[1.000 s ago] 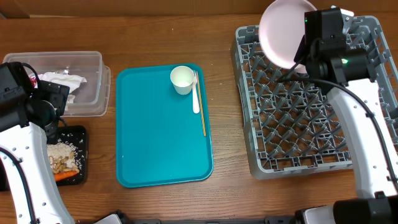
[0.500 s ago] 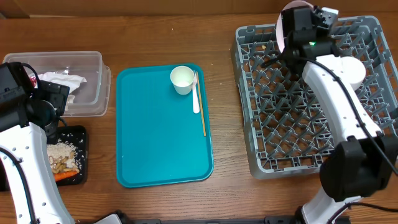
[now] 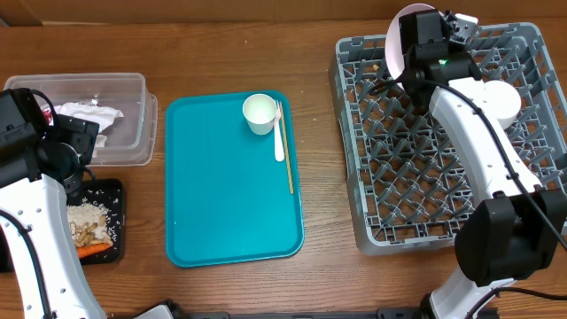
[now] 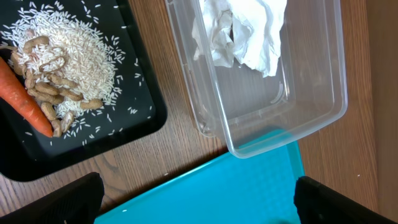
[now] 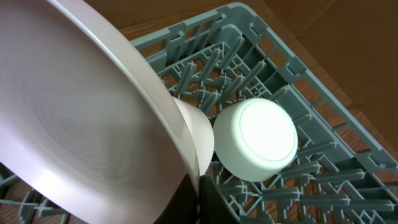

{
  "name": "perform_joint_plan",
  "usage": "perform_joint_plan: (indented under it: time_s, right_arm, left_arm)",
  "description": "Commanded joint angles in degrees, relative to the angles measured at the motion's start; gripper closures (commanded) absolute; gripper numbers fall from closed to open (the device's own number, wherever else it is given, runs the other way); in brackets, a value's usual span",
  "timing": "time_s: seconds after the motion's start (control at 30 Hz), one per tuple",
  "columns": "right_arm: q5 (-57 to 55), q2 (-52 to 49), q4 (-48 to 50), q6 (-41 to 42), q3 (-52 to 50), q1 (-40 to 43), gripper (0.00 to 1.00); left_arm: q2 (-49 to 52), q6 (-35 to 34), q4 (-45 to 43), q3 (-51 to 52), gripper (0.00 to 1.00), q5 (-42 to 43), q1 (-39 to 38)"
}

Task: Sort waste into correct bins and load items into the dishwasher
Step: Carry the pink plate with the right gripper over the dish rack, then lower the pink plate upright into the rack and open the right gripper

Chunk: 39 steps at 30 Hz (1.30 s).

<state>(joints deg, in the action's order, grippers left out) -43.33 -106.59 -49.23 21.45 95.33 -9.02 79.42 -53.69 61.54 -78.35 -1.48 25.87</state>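
In the overhead view, the large square grey plastic dish rack (image 3: 443,177) is set along the table's right edge. Bare wood is left between it and the teal serving tray (image 3: 221,204). The large round pale-pink plate (image 3: 392,44) is held on edge at the rack's far left corner, clamped by the right gripper (image 3: 415,40). The right arm is stretched forward across the rack.

In the left wrist view, the left gripper (image 4: 196,202) is seen spread wide and empty. It is poised over the wood between the clear rectangular plastic tub (image 4: 311,93), the shallow black rectangular tray (image 4: 137,118) and the teal tray's corner.

In the right wrist view, the plate's rim is pinched between the dark fingers (image 5: 214,202). An upturned white bowl (image 5: 258,140) is seated just beside it in the rack.
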Motion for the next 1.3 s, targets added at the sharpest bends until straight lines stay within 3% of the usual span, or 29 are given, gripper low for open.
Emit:
perform_joint_plan:
  time_s: [0.0, 0.2, 0.77, 0.9, 1.1, 1.27]
  right_arm:
    - [-3.04, 0.04, 0.87, 1.29, -1.05, 0.09, 0.96]
    - [-7.19, 0.04, 1.25, 1.11, -1.05, 0.09, 0.96]
    - [-1.40, -0.09, -1.07, 5.77, -1.68, -0.37, 0.90]
    - [-1.38, -0.04, -1.22, 5.33, -1.60, -2.23, 0.74]
    - [-1.36, -0.04, -1.42, 2.23, 1.70, -7.17, 0.66]
    - [-1.11, -0.04, -2.01, 0.87, 6.34, -10.21, 0.36]
  left_arm:
    - [-0.02, -0.55, -0.07, -0.02, 0.00, 0.00, -0.39]
    - [-0.02, -0.55, -0.07, -0.02, 0.00, 0.00, -0.39]
    - [-0.02, -0.55, -0.07, -0.02, 0.00, 0.00, -0.39]
    - [-0.02, -0.55, -0.07, -0.02, 0.00, 0.00, -0.39]
    - [-0.02, -0.55, -0.04, -0.02, 0.00, 0.00, -0.39]
    - [-0.02, -0.55, -0.07, -0.02, 0.00, 0.00, -0.39]
